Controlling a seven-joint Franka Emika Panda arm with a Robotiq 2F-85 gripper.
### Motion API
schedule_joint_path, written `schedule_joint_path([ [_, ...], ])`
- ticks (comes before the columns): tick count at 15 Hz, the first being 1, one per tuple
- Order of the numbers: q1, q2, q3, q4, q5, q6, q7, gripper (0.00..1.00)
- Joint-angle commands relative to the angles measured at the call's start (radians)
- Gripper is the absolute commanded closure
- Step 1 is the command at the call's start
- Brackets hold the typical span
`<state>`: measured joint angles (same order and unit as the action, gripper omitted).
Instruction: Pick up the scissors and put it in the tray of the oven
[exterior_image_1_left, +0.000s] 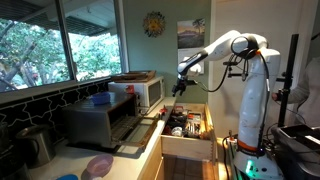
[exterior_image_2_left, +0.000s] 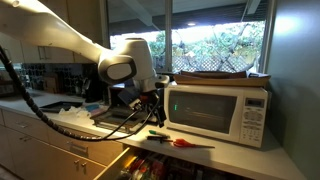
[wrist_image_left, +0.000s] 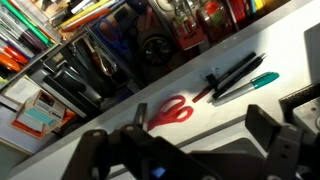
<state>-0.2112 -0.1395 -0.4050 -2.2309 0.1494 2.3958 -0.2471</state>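
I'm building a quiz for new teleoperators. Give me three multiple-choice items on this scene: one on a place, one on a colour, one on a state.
1. Where do the scissors lie? A on the floor; B in a sink; C on the counter by the pens.
2. Their handles are: A red; B blue; C yellow.
3. The gripper is: A shut on the scissors; B open and empty; C shut on a pen.
Answers: C, they rest on the white surface beside the pens; A, red loops show; B, its fingers stand apart with nothing between.
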Motion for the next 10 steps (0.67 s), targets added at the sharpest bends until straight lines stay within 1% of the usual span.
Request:
schedule_joint_path([
  [1,-0.061,0.081,0.005,0.071,0.039,-0.001,0.123,0.0],
  [3,-0.086,0.098,0.008,0.087,0.039,-0.008,0.207,0.0],
  [4,-0.08,0.069,0.02,0.062,0.015,-0.002,0.143,0.0],
  [7,-0.095,0.087,0.019,0.078,0.017,-0.002,0.189,0.0],
  [8,-0.093,0.08,0.025,0.076,0.01,-0.005,0.227,0.0],
  [10,-0.089,0.142,0.037,0.097,0.034,0.026,0.358,0.0],
])
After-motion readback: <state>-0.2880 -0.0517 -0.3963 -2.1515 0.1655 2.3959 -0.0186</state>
